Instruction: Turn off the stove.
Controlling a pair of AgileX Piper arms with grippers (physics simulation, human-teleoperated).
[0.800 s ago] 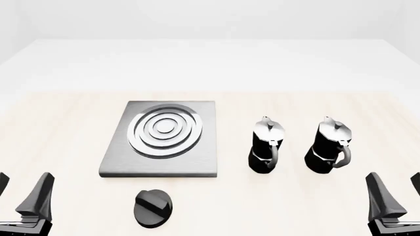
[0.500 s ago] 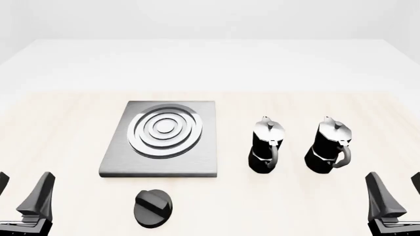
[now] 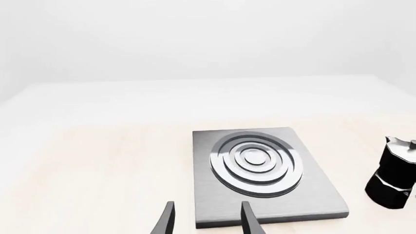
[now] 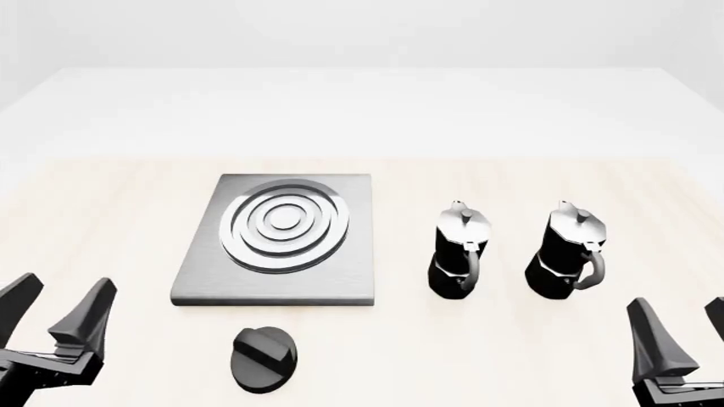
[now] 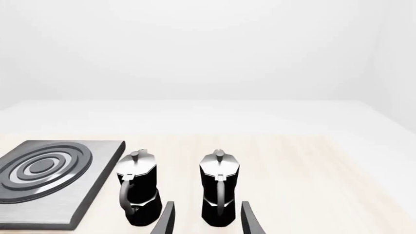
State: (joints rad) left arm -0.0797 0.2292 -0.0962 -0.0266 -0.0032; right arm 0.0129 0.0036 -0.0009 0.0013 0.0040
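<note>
A small black knob (image 4: 264,360) sits on the table just in front of the grey stove (image 4: 278,240). The left gripper (image 4: 54,312), fingers spread and empty, stands to the knob's left and nearer than the right gripper (image 4: 682,332), also spread.

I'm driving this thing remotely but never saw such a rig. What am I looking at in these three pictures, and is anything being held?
Two robot arms work at a table. The front view looks down from behind them: left gripper and right gripper at the bottom corners, both open and empty. Each wrist view looks along one gripper's fingers. On the table lie the stove slab, its separate black knob nearer the arms, and two moka pots to the slab's right. Nothing is held.
</note>
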